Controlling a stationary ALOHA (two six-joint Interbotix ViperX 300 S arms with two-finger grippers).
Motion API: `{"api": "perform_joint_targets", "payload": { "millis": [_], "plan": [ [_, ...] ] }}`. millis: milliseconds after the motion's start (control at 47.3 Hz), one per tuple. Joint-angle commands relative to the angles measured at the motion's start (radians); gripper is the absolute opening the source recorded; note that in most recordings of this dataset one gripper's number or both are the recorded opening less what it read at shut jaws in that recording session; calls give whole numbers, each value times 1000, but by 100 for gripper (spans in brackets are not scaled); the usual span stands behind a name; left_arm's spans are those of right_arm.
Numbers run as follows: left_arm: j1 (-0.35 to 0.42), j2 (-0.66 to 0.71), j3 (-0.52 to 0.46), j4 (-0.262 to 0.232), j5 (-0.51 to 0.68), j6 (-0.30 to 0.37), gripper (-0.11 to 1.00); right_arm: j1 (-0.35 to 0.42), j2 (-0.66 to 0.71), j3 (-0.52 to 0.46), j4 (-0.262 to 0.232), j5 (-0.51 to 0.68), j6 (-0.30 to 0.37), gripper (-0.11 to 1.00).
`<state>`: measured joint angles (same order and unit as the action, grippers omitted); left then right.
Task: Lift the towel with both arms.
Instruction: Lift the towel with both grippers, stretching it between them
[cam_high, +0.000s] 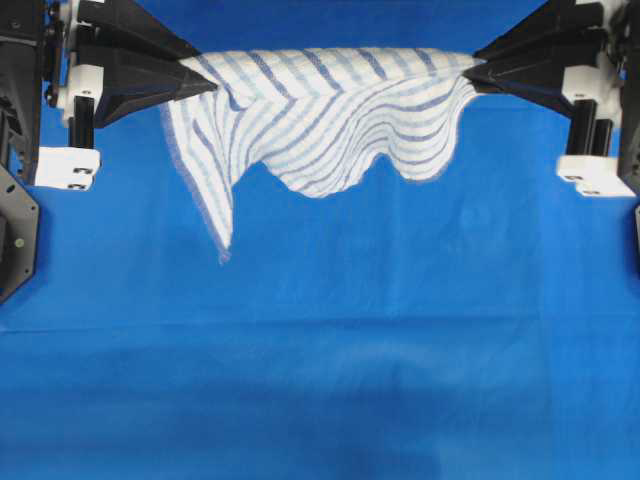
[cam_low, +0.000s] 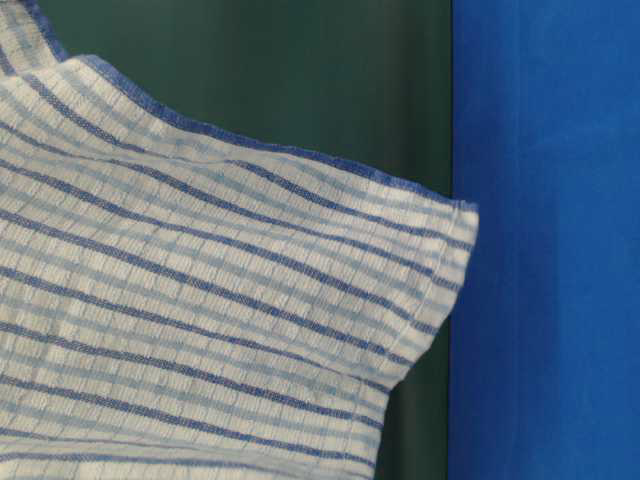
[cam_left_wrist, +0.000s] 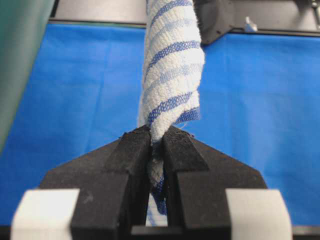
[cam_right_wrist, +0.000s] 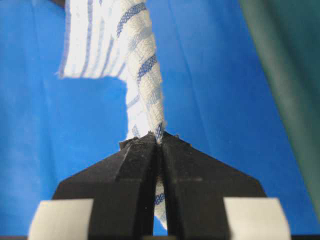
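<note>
I have the towel (cam_high: 330, 120) strung between both grippers, near the far edge of the blue table covering (cam_high: 320, 380). The left gripper (cam_high: 208, 85) pinches one bunched end, its jaws nearly together with cloth wedged in the slot, as the left wrist view shows. The right gripper (cam_high: 470, 74) clamps the other end just as tightly, per the right wrist view. The top hem runs fairly straight between the two tips, while the lower part droops in folds, with one corner hanging lowest toward the left side. I cannot tell from overhead whether that corner has cleared the covering. To do this lift well, I judge I should raise both arms at an even pace and hold their spacing, so the hem neither sags nor gets pulled out of a jaw. The left grip looks the looser of the two, so I would watch it for slipping. Nothing else lies on the covering; only the dark green backdrop (cam_low: 300, 80) stands close behind, and nothing stands in the way of going upward.
</note>
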<state>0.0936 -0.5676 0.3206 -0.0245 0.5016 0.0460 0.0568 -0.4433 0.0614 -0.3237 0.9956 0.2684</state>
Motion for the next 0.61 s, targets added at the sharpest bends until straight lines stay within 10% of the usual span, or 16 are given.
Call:
{"api": "perform_joint_targets", "payload": {
  "millis": [0, 296, 592],
  "plan": [
    [3, -8, -23, 3, -9, 0, 11, 2, -9, -17, -3, -9, -6, 4],
    [3, -17, -15, 3, -3, 0, 88, -5, -9, -14, -58, -5, 3, 68],
    [3, -12, 12, 3, -8, -5, 88, -5, -9, 17, -61, -5, 9, 64]
  ]
}}
